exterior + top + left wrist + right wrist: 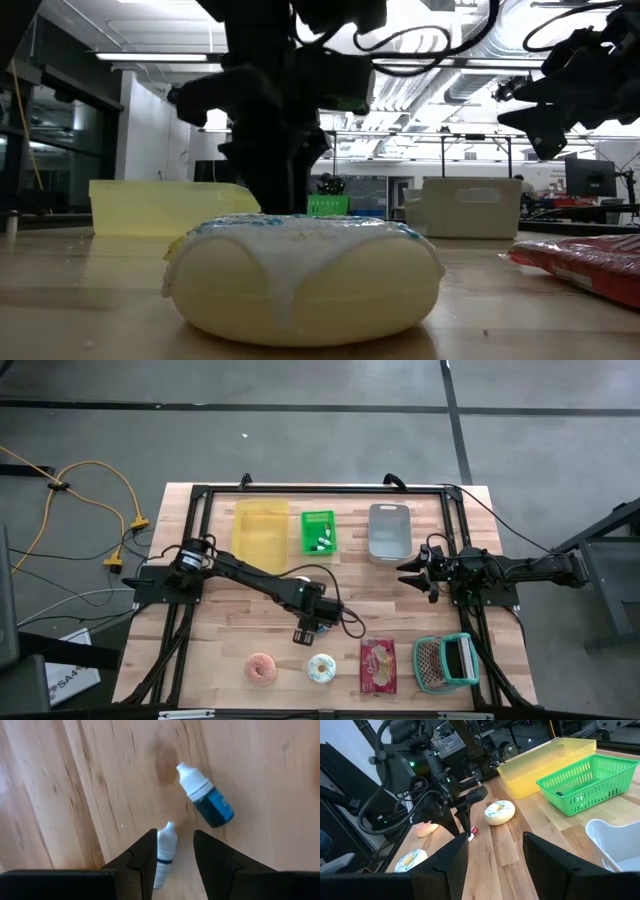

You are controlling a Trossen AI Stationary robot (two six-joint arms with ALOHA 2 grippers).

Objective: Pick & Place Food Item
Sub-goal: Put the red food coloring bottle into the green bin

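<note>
Left gripper (303,636) points steeply down near the table's (220,620) middle, its fingers (142,857) parted a moderate way and straddling a small white bottle (164,852) lying on the wood. The jaws do not visibly touch it. A blue bottle (207,797) lies just beyond, apart from the fingers. Seen from above, the frosted donut (322,668) sits near the gripper at about 5 o'clock, the pink donut (262,668) at 7 o'clock and a red packet (378,663) at 4 o'clock. Right gripper (412,570) waits at 2 o'clock, well apart, fingers spread and empty.
</note>
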